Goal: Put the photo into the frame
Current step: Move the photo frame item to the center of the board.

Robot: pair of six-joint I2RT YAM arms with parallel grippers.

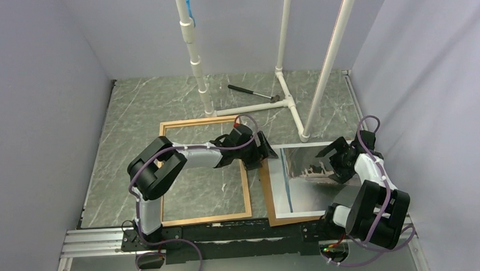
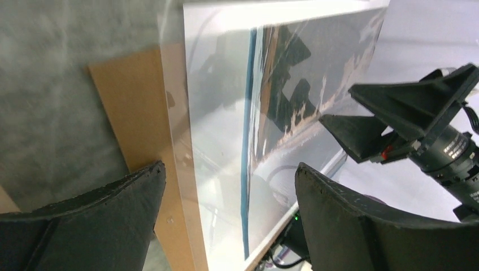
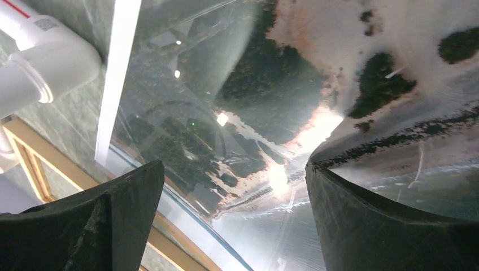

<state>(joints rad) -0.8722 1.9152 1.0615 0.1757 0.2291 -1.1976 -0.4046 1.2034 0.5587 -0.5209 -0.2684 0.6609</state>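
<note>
The photo [image 1: 310, 178], glossy with a blue stripe and a dark patch, lies face up on a brown backing board [image 1: 269, 198] at the right of the table. The light-wood frame [image 1: 206, 219] lies flat to its left, with my left arm stretched across it. My left gripper [image 1: 264, 148] hovers open at the photo's upper left corner; in the left wrist view its fingers [image 2: 229, 186] straddle the photo's [image 2: 226, 113] left edge and the board [image 2: 133, 107] without touching. My right gripper [image 1: 341, 160] is open over the photo's right part, nothing held [image 3: 234, 192].
A white pipe stand [image 1: 291, 103] rises behind the photo, one foot [image 3: 45, 62] close to its far corner. A hammer [image 1: 254, 93] lies at the back. Grey walls close in both sides. The frame's edge [image 3: 34, 152] shows past the photo.
</note>
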